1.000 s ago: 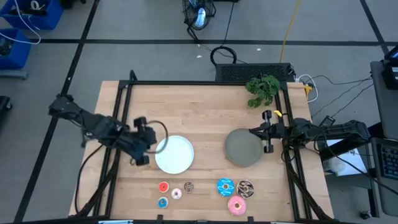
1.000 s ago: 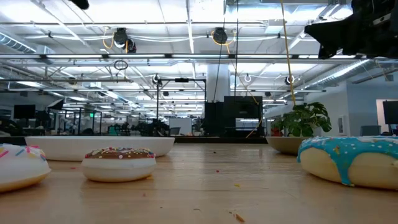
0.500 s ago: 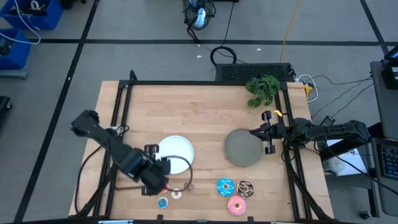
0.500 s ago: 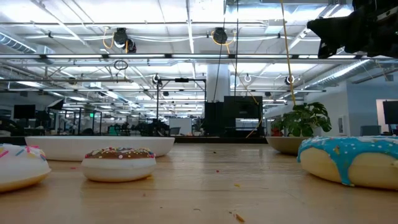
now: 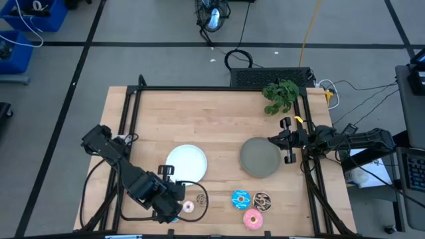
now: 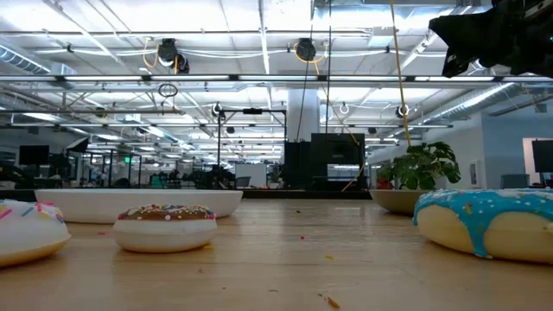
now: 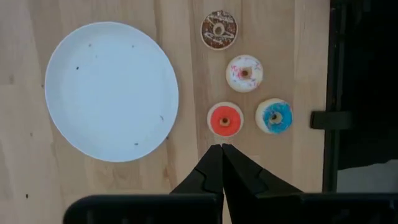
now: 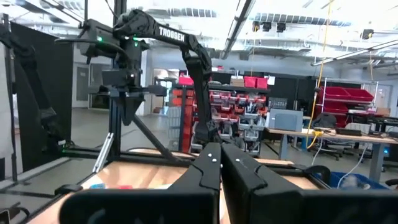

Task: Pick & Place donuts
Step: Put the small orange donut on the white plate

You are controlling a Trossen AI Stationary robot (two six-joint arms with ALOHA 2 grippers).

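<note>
You have a light wooden table (image 5: 219, 119) inside a black frame, with cables on the grey floor around it and a leafy green plant (image 5: 281, 95) at its upper right corner. The low view looks past the table into a large hall of ceiling lights and racks.

A white plate (image 5: 188, 161) sits lower left of centre and a grey plate (image 5: 259, 158) to its right. The donuts lie along the bottom edge: the larger blue donut (image 5: 240, 198), brown sprinkled donut (image 5: 262, 199) and pink donut (image 5: 252, 218) below the grey plate. The tiny pink-white donut (image 5: 188, 207) and tiny brown donut (image 5: 200, 198) show below the white plate. The tiny red donut (image 7: 224, 119) and tiny blue donut (image 7: 275, 116) appear in the left wrist view.

Your left gripper (image 7: 221, 149) hangs over the tiny donuts at the lower left, its fingers pressed together, tips just short of the red one. Your right gripper (image 5: 286, 141) waits at the grey plate's right edge, fingers also together, holding nothing.
</note>
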